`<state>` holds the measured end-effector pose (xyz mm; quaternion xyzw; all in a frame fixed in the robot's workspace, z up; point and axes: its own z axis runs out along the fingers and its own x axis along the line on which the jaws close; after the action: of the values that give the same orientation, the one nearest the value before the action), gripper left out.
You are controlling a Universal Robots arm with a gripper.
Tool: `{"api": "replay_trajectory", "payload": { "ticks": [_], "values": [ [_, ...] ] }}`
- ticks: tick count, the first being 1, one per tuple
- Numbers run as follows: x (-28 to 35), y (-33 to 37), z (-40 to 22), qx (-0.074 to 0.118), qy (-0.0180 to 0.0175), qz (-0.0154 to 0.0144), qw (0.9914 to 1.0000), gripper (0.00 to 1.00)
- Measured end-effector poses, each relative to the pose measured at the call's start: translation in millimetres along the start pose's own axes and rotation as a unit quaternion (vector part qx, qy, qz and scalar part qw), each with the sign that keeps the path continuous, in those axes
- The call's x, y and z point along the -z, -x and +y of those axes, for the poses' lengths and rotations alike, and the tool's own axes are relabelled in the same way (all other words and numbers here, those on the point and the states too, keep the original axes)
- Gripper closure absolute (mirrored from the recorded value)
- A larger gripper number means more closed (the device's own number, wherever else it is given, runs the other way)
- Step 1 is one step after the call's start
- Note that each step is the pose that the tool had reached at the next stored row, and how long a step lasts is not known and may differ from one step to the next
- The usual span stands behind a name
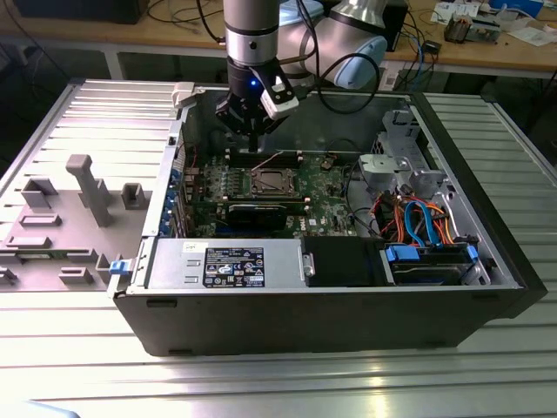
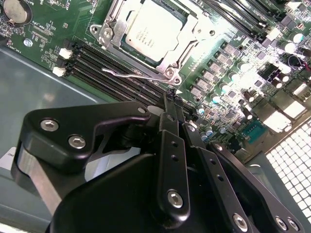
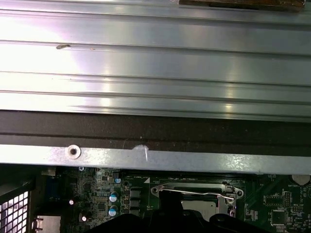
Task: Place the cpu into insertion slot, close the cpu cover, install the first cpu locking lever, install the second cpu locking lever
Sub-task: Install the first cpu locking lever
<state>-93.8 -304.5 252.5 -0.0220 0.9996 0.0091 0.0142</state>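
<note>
The cpu (image 2: 150, 29) lies flat in the insertion slot (image 2: 108, 34) on the green board, its silver top showing through the window of the cpu cover (image 2: 187, 36), which lies down over it. A thin silvery locking lever (image 2: 133, 75) stands raised, slanting away from the socket edge nearest my gripper; it is not latched. My gripper (image 2: 173, 99) hangs above the board beside that edge, fingers shut with nothing between them. In the exterior view the gripper (image 1: 253, 142) is just behind the socket (image 1: 269, 181). In the first wrist view the lever (image 3: 194, 192) crosses the cover (image 3: 194, 186).
Long black memory slots (image 2: 112, 73) lie under the gripper. In the open case, a labelled power supply (image 1: 231, 264) is at the front and a drive bay with coloured cables (image 1: 426, 226) on the exterior view's right. A grey fixture (image 1: 87, 187) stands outside on the left.
</note>
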Motion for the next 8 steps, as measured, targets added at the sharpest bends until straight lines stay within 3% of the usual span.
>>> {"api": "replay_trajectory", "payload": {
  "ticks": [8],
  "values": [
    [-0.8,1.6,-0.1,0.000,0.0009,-0.0001,1.00000,0.89]
  ]
}}
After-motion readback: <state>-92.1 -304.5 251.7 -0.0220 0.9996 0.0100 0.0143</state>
